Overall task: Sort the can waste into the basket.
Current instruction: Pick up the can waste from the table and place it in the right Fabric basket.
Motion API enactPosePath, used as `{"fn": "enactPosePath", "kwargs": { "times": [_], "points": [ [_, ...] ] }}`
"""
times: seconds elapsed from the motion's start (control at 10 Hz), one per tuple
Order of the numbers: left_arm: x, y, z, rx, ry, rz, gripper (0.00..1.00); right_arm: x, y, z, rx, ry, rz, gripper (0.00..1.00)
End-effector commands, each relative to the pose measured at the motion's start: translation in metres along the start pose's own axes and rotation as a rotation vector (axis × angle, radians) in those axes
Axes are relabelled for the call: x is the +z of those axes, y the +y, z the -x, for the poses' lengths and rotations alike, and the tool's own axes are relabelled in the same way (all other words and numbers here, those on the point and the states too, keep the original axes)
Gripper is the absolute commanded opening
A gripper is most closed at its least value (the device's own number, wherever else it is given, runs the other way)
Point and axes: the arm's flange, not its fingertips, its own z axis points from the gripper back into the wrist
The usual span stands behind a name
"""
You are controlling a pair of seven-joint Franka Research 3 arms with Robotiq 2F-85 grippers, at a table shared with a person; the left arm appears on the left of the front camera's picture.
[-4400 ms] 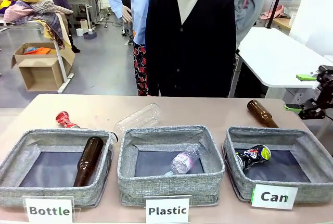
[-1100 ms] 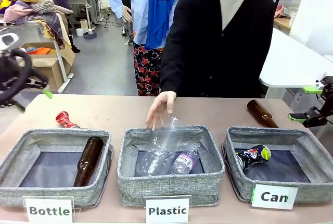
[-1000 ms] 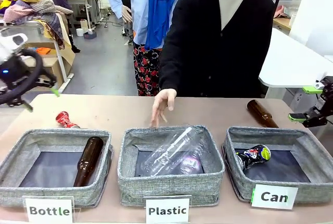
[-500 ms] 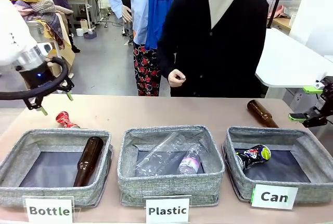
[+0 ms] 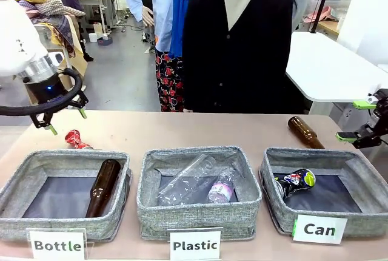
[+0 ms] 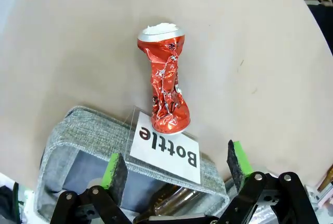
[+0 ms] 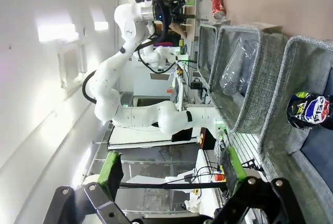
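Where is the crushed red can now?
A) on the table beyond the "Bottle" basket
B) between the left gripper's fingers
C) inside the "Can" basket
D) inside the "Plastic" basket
A: the red can lies on the table beyond the "Bottle" basket, with the open left gripper above it.

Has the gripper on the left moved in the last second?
Yes. The left gripper has swung in from the picture's left edge and lower, now hovering over the red can beyond the Bottle basket.
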Motion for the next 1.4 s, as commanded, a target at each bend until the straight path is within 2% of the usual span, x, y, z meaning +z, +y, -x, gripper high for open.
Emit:
{"fn": "enactPosePath", "kwargs": {
  "times": [0.0,0.2,0.5,0.8,1.2,1.3],
  "points": [
    [-0.024,-0.008,-0.015,0.005,-0.034,0.012,1.0,0.003,0.002,0.0,0.011,0.011,-0.002,1.0],
    [-0.042,-0.01,-0.024,-0.007,-0.054,0.006,1.0,0.003,0.002,0.0,0.011,0.011,-0.002,1.0],
    [-0.074,-0.006,-0.033,0.025,-0.009,-0.078,1.0,0.003,0.002,0.0,0.011,0.011,-0.002,1.0],
    [-0.101,-0.01,-0.039,-0.004,-0.02,-0.065,1.0,0.003,0.002,0.0,0.011,0.011,-0.002,1.0],
    [-0.108,-0.011,-0.041,0.01,-0.029,-0.088,1.0,0.003,0.002,0.0,0.011,0.011,-0.002,1.0],
    [-0.108,-0.011,-0.041,0.02,-0.037,-0.088,0.4,0.003,0.002,0.0,0.011,0.011,-0.002,1.0]
  ]
}}
